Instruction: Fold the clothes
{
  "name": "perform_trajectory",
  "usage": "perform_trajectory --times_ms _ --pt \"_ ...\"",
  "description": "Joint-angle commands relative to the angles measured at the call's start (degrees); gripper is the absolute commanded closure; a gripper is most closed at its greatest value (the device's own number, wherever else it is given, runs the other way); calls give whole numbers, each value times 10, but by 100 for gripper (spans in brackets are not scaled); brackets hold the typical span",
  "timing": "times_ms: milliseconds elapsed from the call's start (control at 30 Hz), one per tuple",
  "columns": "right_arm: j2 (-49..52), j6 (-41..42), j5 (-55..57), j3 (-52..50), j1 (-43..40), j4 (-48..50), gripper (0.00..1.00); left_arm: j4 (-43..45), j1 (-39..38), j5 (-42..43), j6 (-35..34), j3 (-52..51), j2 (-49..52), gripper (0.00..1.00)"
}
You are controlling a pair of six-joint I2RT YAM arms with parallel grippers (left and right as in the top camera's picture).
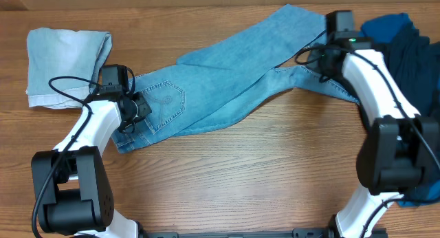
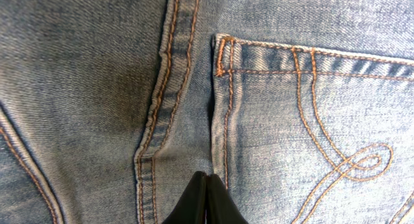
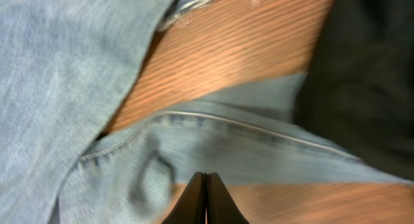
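The light-blue jeans (image 1: 227, 73) lie spread across the table, waist at the left and legs running up to the right. My left gripper (image 1: 135, 109) is over the seat, beside the stitched back pocket (image 1: 165, 100). In the left wrist view its fingers (image 2: 206, 180) are shut, with no fabric between them, at the centre seam by the pocket (image 2: 310, 120). My right gripper (image 1: 323, 56) is over the lower leg. Its fingers (image 3: 205, 180) are shut, with no cloth visibly pinched, just above the jeans leg (image 3: 246, 146).
A folded paler denim piece (image 1: 65, 66) lies at the far left. A pile of dark garments (image 1: 412, 56) with a royal-blue one (image 1: 385, 25) sits at the right edge; the dark cloth also shows in the right wrist view (image 3: 365, 68). Bare wood (image 1: 261, 169) fills the front.
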Motion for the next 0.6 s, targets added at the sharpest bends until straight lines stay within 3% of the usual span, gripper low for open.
perform_trajectory --times_ms 0,300,567 --pt "-13 -38 1 -4 -43 -28 96 -11 -7 -19 19 -3 -13 96" --pt "-2 -63 -29 -91 -181 42 96 -15 -7 -23 26 -3 -13 96" --pt "102 -28 4 -91 -253 100 96 -16 -7 -32 26 -3 -13 96"
